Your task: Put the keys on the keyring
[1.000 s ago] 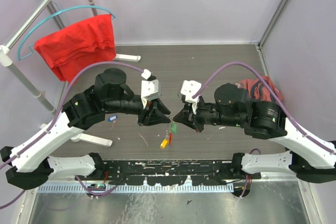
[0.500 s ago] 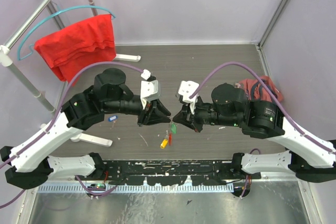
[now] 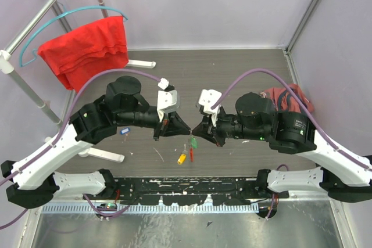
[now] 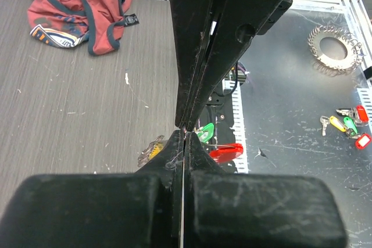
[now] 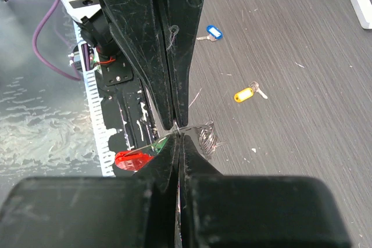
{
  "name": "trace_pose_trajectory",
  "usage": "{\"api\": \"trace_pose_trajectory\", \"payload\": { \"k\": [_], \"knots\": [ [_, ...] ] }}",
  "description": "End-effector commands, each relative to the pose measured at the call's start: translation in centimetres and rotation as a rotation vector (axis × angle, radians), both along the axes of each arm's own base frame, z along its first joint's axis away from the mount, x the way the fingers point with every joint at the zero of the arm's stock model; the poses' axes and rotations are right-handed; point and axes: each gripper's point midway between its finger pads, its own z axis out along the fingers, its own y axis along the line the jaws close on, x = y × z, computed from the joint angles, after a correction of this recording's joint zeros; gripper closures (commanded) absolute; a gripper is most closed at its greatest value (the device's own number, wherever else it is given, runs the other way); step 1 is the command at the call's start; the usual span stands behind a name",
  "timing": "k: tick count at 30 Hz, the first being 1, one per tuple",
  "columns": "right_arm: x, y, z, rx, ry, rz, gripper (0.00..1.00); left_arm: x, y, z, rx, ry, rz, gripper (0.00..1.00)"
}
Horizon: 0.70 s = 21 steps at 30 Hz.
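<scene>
The keyring hangs in the air between my two grippers: a red key tag below a thin metal wire with a coiled end (image 5: pixel 206 137). A green-tagged key (image 3: pixel 193 142) (image 4: pixel 204 132) (image 5: pixel 160 143) dangles from the wire. My left gripper (image 3: pixel 185 130) (image 4: pixel 185 133) and right gripper (image 3: pixel 195 132) (image 5: pixel 178 133) meet tip to tip, both shut on the wire. A yellow-tagged key (image 3: pixel 182 157) (image 4: pixel 152 149) (image 5: pixel 247 94) lies on the table below. Further left on the table sits a blue-tagged key (image 3: pixel 124 131) (image 5: pixel 212 32).
A red cloth (image 3: pixel 87 47) hangs on a hanger at the back left, over a white rack foot (image 3: pixel 104 154). A crumpled red garment (image 3: pixel 288 98) (image 4: pixel 81 10) lies at the right. On the near metal shelf are a wavy metal ring (image 4: pixel 332 42) and several tagged keys (image 4: pixel 349 125).
My left gripper has shut and moved slightly right, so its tips now meet the right gripper's. The keyring and the right arm have barely moved.
</scene>
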Motion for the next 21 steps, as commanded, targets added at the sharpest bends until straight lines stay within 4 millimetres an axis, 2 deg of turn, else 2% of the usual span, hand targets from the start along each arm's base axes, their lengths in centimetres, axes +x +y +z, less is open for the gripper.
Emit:
{"api": "trace_pose_trajectory", "payload": {
  "k": [1, 2, 5, 9, 16, 21],
  "knots": [
    [0.0, 0.0, 4.0, 0.16, -0.043, -0.017, 0.99, -0.3, 0.1, 2.2, -0.072, -0.032, 0.001, 1.0],
    [0.0, -0.1, 4.2, 0.177, -0.041, -0.023, 0.97, -0.1, 0.2, 2.4, -0.088, -0.036, 0.019, 1.0],
    [0.2, -0.6, 5.1, 0.247, -0.042, -0.055, 0.79, -0.1, 0.7, 3.4, -0.155, -0.046, 0.057, 1.0],
    [0.3, -1.5, 6.6, 0.354, -0.039, -0.097, 0.67, 0.0, 1.3, 4.2, -0.231, -0.049, 0.094, 1.0],
    [-0.3, -2.2, 9.4, 0.588, 0.011, -0.112, 0.63, -0.1, 2.4, 5.9, -0.374, -0.046, 0.143, 1.0],
    [-0.8, -1.1, 8.8, 0.616, 0.056, -0.075, 0.56, -0.2, 2.7, 7.2, -0.454, -0.037, 0.16, 1.0]
  ]
}}
